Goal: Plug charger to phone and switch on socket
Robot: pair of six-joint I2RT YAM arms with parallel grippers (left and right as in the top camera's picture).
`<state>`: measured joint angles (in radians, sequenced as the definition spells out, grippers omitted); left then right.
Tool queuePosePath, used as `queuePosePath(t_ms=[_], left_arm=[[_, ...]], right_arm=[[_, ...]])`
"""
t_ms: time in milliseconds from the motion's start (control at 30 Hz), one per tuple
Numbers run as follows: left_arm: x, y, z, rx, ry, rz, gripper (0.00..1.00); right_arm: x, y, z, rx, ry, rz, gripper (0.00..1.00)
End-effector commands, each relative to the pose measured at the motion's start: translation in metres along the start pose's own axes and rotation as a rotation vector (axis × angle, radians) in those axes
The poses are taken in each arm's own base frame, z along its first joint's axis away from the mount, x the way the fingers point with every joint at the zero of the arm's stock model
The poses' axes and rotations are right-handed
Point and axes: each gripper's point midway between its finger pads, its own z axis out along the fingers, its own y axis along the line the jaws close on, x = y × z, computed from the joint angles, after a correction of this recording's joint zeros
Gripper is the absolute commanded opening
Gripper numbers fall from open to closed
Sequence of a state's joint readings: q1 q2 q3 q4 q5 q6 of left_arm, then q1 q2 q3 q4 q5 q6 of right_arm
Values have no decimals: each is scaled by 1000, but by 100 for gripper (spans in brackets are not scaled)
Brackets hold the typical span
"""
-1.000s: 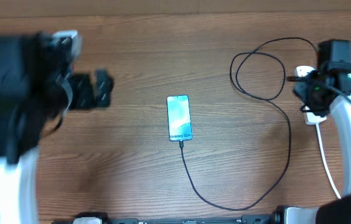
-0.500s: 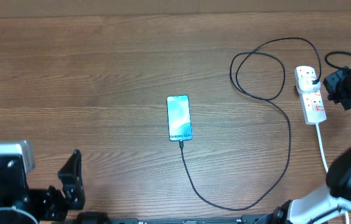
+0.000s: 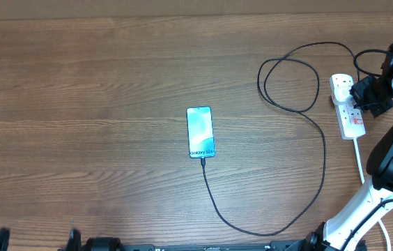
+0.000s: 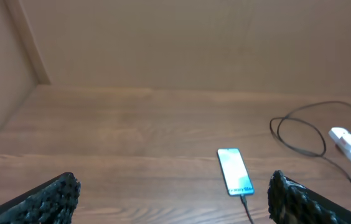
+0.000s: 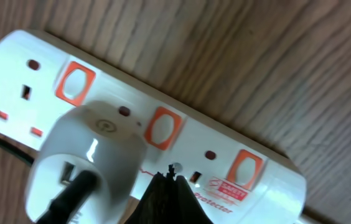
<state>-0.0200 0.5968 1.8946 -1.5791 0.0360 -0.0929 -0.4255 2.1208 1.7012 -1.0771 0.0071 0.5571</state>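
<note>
The phone (image 3: 200,132) lies mid-table with its light-blue screen up, and also shows in the left wrist view (image 4: 234,180). The black charger cable (image 3: 301,181) runs from its near end, loops, and ends in a white plug (image 5: 88,158) seated in the white socket strip (image 3: 350,115). My right gripper (image 5: 166,186) is shut, its tips just above the strip (image 5: 225,155) near its middle orange switch (image 5: 162,127). My left gripper (image 4: 175,199) is open and empty, high at the near left, almost out of the overhead view.
The strip's white cord (image 3: 364,174) runs toward the near right edge beside my right arm (image 3: 391,146). A brown wall (image 4: 182,43) closes the far side of the wooden table (image 3: 99,104).
My left arm has pulled back from the far left to the near edge and almost left the overhead view. My right gripper drew away from the strip, then came back over it.
</note>
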Motion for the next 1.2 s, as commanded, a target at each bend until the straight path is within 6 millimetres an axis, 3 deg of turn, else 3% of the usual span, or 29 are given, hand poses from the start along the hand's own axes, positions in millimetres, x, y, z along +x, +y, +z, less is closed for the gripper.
queuePosePath(t_ms=[0,133,267,300,367,600,667,767,833,900,1033,1067,1133,1167], left_arm=[[5,1,-24,1,-77,30,100],[12,1,-44,6,-142,31,100],[20,2,-53,7,-151,32,100],[35,3,-52,2,-95,30,100],[43,4,-51,0,-59,29,100],[44,4,-50,-1,-57,29,100],[44,4,-51,-1,-57,29,100],[45,4,-53,0,-65,29,100],[49,4,-61,2,-93,30,100],[56,5,-74,6,-142,31,100],[70,5,-99,14,-238,34,100],[75,5,-106,16,-265,35,100],[85,6,-121,21,-323,36,100],[88,6,-124,22,-338,37,100]], right_arm=[[-9,7,5,-20,-11,-3,4],[-13,10,6,-31,-26,-3,4],[-15,12,6,-41,-35,-3,4],[-15,16,7,-61,-32,-4,4],[-16,19,11,-74,-27,-5,4],[18,35,50,-99,116,-119,4],[21,37,49,-94,118,-158,4],[21,37,31,-95,119,-155,4],[9,36,-1,-106,65,-148,4],[-6,34,-52,-134,-34,-140,4],[-14,40,-183,-314,-291,-151,4],[-14,41,-223,-372,-383,-157,4],[0,30,-339,-533,-644,-174,4],[11,22,-379,-585,-733,-177,4]])
